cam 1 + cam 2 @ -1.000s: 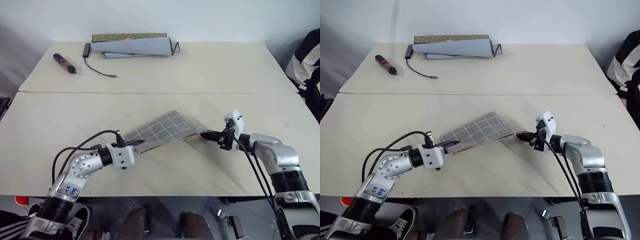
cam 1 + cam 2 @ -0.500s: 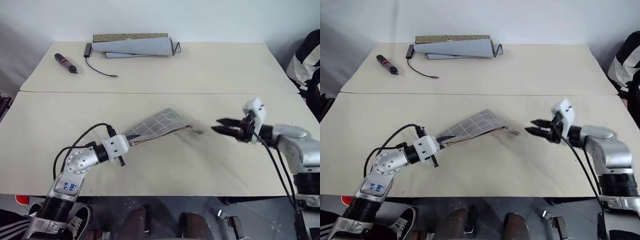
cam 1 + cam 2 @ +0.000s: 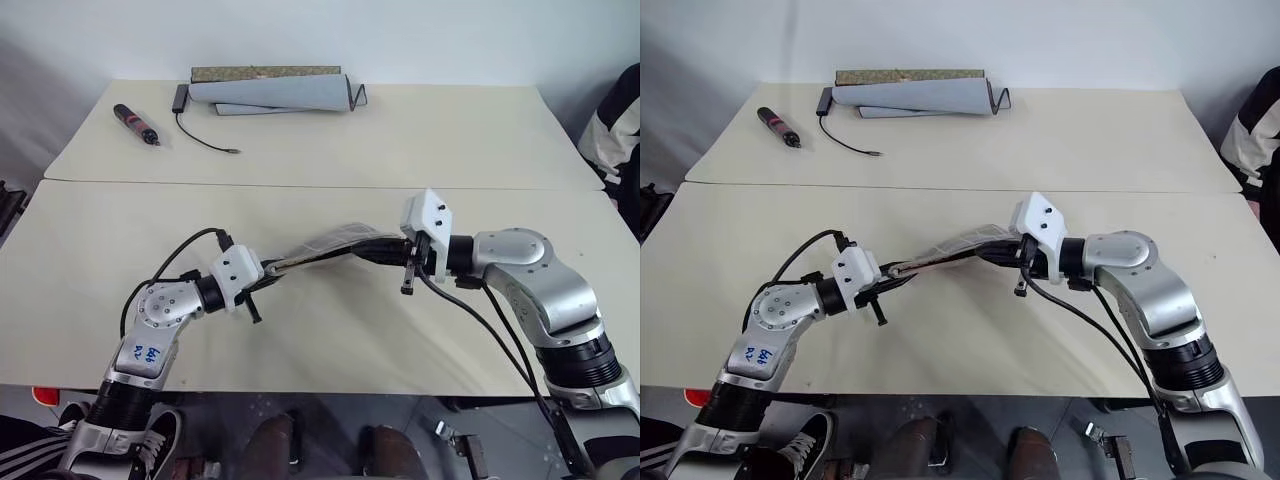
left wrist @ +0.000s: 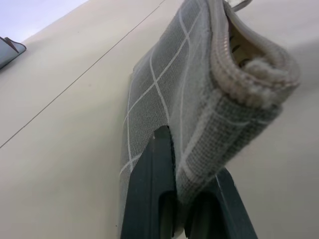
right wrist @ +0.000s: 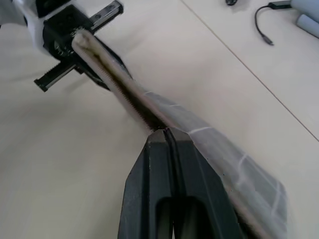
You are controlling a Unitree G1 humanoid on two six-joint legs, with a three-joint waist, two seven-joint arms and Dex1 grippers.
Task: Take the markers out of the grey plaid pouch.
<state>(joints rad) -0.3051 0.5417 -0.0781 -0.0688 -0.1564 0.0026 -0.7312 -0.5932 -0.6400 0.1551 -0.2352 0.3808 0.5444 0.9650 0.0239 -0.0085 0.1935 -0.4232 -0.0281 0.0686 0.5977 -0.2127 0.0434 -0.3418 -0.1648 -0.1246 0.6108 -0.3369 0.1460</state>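
Note:
The grey plaid pouch [image 3: 330, 245] hangs edge-up just above the near table, held by my left gripper alone. My left gripper [image 3: 262, 275] is shut on its left end; in the left wrist view the black fingers [image 4: 157, 164] clamp the plaid fabric [image 4: 199, 99], and the zip mouth gapes a little above them. My right gripper [image 3: 387, 250] is shut at the pouch's right part, its empty tips [image 5: 164, 130] at the zip mouth [image 5: 129, 99]. The markers are hidden; none shows in the pouch's opening.
On the far table lie a black-and-red pen-like tool [image 3: 132, 124], a thin black cable [image 3: 205, 140] and a rolled grey mat [image 3: 275, 92]. A seam [image 3: 300, 183] separates the two tables. A person's striped sleeve [image 3: 618, 125] shows at the right edge.
My right gripper opened, swung left and up to the pouch and shut empty at its zip mouth. The pouch turned from lying flat to standing on edge, lifted off the table.

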